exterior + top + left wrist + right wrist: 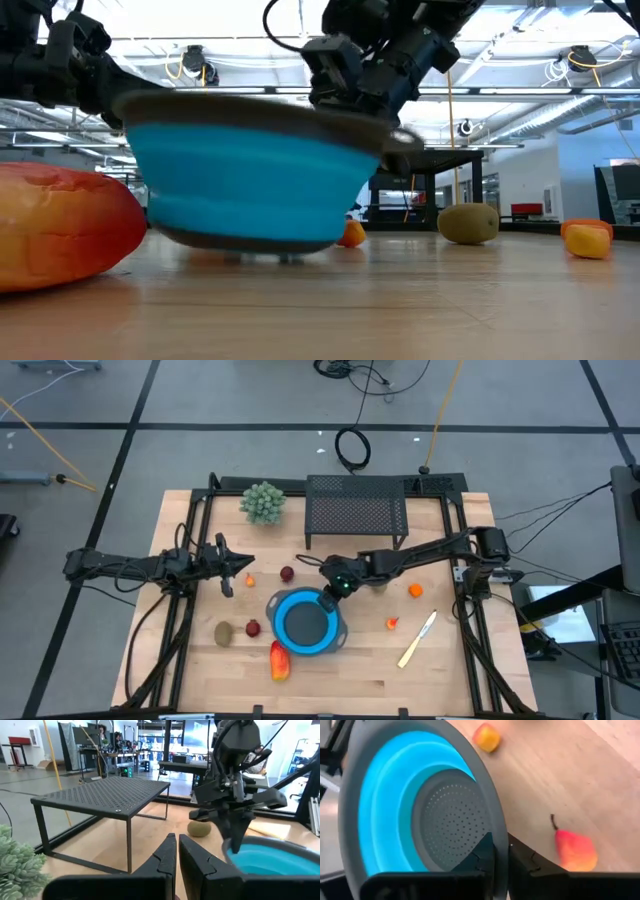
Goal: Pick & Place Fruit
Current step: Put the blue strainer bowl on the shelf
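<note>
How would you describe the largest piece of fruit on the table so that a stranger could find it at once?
Start at the blue bowl in the middle of the wooden table, whose rim the right gripper holds. Just beyond its rim, toward the table's front edge, lies the red-yellow oblong fruit. It is longer and brighter than the brown-olive oval and the dark red ball nearby.

- A grey floor (250,400) crossed by dark lines is stretching out beyond the wooden table (440,670)
- Black cables (352,448) are coiling on that floor
- Ceiling lights (560,45) are glowing over an open hall
- A red-topped bench (19,741) is standing far off by a white wall (20,727)
</note>
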### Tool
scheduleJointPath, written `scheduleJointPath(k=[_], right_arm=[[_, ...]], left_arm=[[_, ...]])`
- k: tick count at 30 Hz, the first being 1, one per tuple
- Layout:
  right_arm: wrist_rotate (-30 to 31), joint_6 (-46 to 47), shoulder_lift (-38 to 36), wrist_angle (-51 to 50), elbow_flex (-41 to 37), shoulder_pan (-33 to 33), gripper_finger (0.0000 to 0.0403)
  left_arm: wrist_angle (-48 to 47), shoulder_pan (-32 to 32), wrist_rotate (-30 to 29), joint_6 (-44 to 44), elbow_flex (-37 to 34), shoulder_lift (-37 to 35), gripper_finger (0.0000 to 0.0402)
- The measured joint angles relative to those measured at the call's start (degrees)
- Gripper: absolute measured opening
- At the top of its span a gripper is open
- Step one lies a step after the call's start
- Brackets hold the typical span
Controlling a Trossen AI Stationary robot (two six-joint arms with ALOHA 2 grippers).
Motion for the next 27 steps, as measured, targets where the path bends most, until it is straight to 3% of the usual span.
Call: scheduleJointPath(k=[12,18,27], right_arm=[[-4.5,0.1,-9.7,2.3,0.0,-0.7,0.0011],[-8.9,-9.4,-14.8,2.9,0.0,-1.9,0.0011],[-9.0,-29.0,-18.7,4.6,0.0,-2.7,0.0011]], left_arm=[[3.0,0.0,0.0,0.0,0.0,0.0,0.0019],[5.0,0.0,0.0,0.0,0.0,0.0,0.0019],[4.8,0.0,0.1,-0.4,0.0,0.0,0.0019]])
